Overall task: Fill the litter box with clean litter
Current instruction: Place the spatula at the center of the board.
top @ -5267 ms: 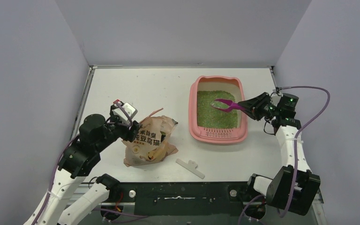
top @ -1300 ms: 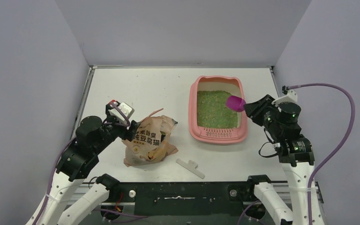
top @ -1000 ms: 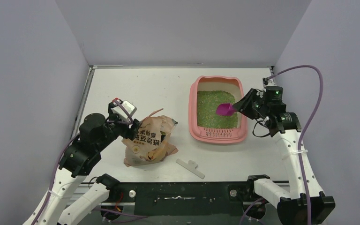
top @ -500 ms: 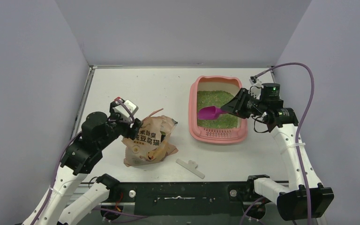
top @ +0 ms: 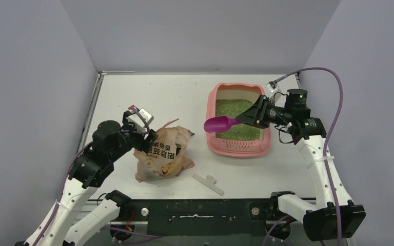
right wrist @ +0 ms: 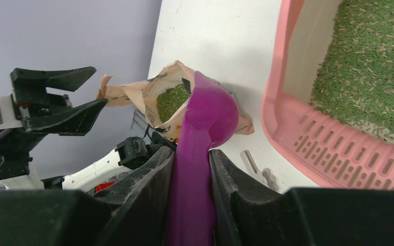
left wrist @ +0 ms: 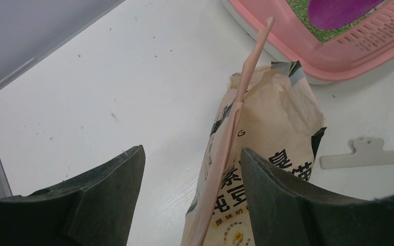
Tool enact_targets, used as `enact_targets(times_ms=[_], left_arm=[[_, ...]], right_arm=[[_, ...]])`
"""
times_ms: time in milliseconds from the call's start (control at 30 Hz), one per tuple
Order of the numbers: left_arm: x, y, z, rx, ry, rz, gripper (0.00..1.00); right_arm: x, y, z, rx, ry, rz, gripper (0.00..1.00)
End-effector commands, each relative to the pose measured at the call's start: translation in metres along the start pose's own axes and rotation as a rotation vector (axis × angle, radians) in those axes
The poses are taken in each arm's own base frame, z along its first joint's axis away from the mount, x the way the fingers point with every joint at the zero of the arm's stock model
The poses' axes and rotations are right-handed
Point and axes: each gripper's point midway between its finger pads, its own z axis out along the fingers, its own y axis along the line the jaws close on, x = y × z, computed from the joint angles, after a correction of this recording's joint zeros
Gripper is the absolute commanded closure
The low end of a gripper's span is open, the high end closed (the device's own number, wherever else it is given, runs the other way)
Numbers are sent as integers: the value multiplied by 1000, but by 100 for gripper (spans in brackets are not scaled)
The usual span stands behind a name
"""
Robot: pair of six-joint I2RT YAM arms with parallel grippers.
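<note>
The pink litter box (top: 238, 148) stands at the right of the table, with a bed of green litter (top: 236, 110) inside. My right gripper (top: 243, 119) is shut on the handle of a magenta scoop (top: 216, 123), whose bowl hangs past the box's left rim; no green shows in it. The right wrist view shows the scoop (right wrist: 205, 123) pointing at the open paper bag (right wrist: 159, 97), which holds more green litter (right wrist: 170, 101). My left gripper (left wrist: 192, 151) is open, and the bag's upright edge (left wrist: 236, 118) stands between its jaws.
A white plastic clip (top: 209, 183) lies on the table to the right of the bag (top: 164, 154). Grey walls close in the table on the left, right and back. The box's slotted strip (right wrist: 338, 154) faces the near side.
My right gripper has carried the scoop leftward, from above the litter bed to beyond the box's left rim, towards the bag. The left arm shifted slightly at the bag.
</note>
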Motion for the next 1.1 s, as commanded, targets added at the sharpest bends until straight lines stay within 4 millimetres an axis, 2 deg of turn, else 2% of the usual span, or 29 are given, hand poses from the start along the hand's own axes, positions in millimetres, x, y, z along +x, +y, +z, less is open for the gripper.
enact_targets(times_ms=[0, 133, 267, 367, 467, 567, 667, 767, 867, 1067], left_arm=[[-14, -2, -1, 17, -31, -8, 34], [-10, -3, -1, 20, -11, -9, 34], [-4, -1, -2, 5, 11, -10, 34], [0, 1, -3, -9, 30, -11, 34], [2, 3, -4, -24, 31, -16, 34], [2, 4, -5, -32, 14, -19, 34], [1, 4, -4, -33, 10, -22, 34], [0, 3, -4, -28, 7, -23, 34], [-1, 3, -4, -26, 3, -24, 34], [-3, 4, -7, -32, -2, -24, 34]], right_arm=[[-11, 40, -5, -148, -30, -88, 100], [-10, 52, 6, -198, -6, -88, 100], [-1, 59, 14, -206, 34, -106, 100], [12, 49, 16, -148, 56, -82, 100], [36, 42, 18, -140, 95, -8, 100], [60, 23, 15, -82, 98, 67, 100], [84, -9, 14, 16, 101, 151, 100], [100, -29, 18, 68, 103, 225, 100], [103, -45, 22, 116, 88, 255, 100], [100, -58, 28, 164, 72, 271, 100]])
